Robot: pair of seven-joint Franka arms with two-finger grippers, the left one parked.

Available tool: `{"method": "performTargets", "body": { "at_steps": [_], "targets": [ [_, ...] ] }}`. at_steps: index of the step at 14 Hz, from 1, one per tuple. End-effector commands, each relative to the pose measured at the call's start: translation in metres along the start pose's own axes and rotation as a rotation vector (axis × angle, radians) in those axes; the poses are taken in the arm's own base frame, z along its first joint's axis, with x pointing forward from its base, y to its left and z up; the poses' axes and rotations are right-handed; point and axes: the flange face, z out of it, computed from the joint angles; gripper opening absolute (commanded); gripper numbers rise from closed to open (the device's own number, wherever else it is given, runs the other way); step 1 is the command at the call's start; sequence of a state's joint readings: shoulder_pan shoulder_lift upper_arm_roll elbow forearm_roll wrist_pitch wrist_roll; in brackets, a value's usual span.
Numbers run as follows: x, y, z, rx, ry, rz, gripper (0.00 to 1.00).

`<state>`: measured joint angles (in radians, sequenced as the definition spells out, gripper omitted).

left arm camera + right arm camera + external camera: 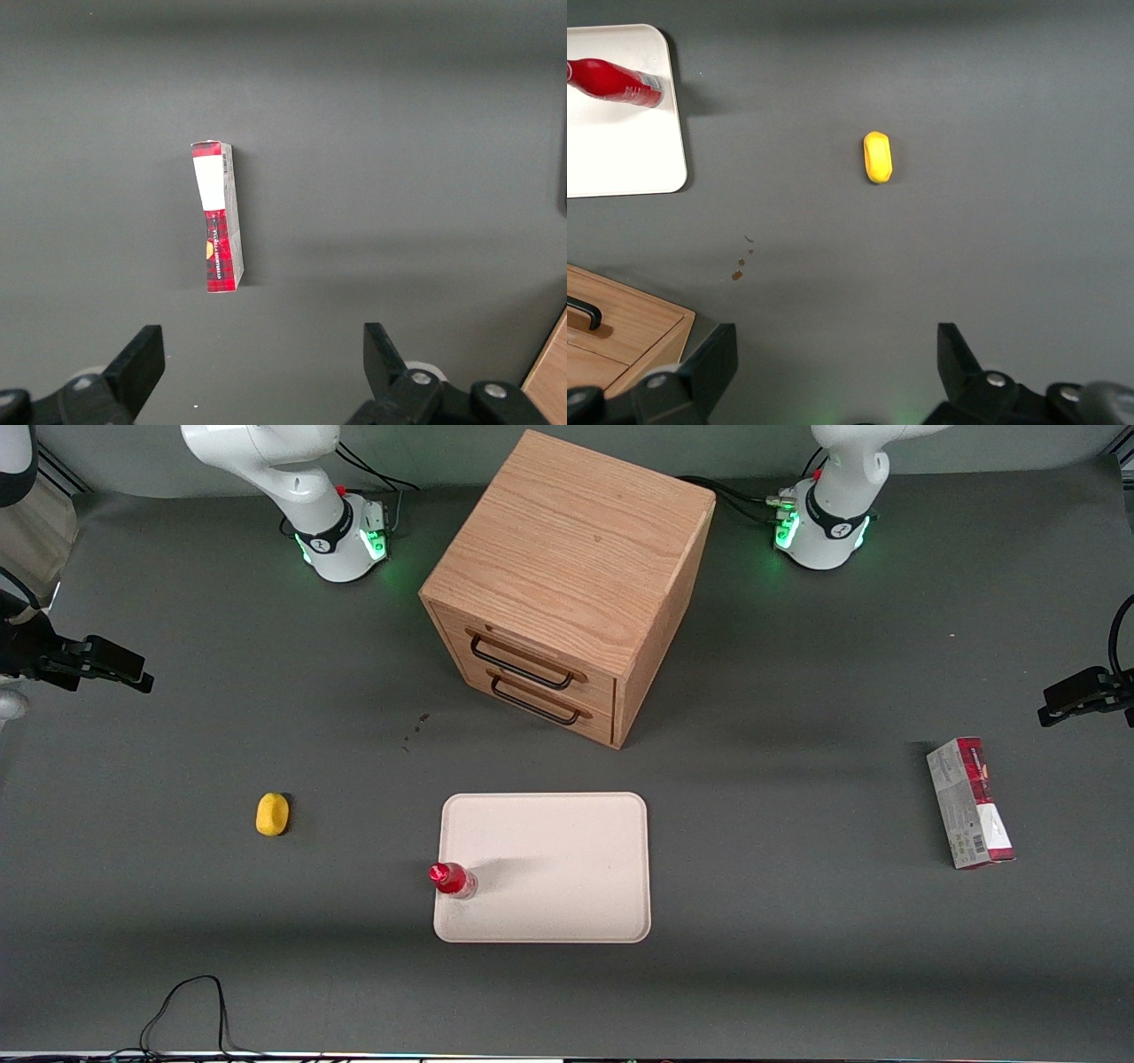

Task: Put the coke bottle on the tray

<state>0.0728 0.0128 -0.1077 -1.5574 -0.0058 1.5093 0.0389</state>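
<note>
The coke bottle (453, 880), small and red with a red cap, stands upright on the pale pinkish-beige tray (567, 859), near the middle of the tray's edge toward the working arm's end. The right wrist view shows the bottle (616, 81) at that edge of the tray (620, 150). My right gripper (124, 669) is open and empty, raised above the table at the working arm's end, well apart from bottle and tray. Its open fingers (709, 363) frame bare table in the right wrist view.
A wooden drawer cabinet (567, 576) with two handles stands farther from the front camera than the tray. A yellow lemon-like object (272, 814) lies between gripper and tray. A red-and-grey carton box (970, 802) lies toward the parked arm's end. A black cable (186, 1001) lies at the table's front edge.
</note>
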Motion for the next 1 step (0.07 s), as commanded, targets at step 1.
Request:
{"method": "performTargets", "body": {
  "at_steps": [1],
  "targets": [
    [-0.0015, -0.0007, -0.0015, 0.019, 0.007, -0.001, 1.00]
  ]
}}
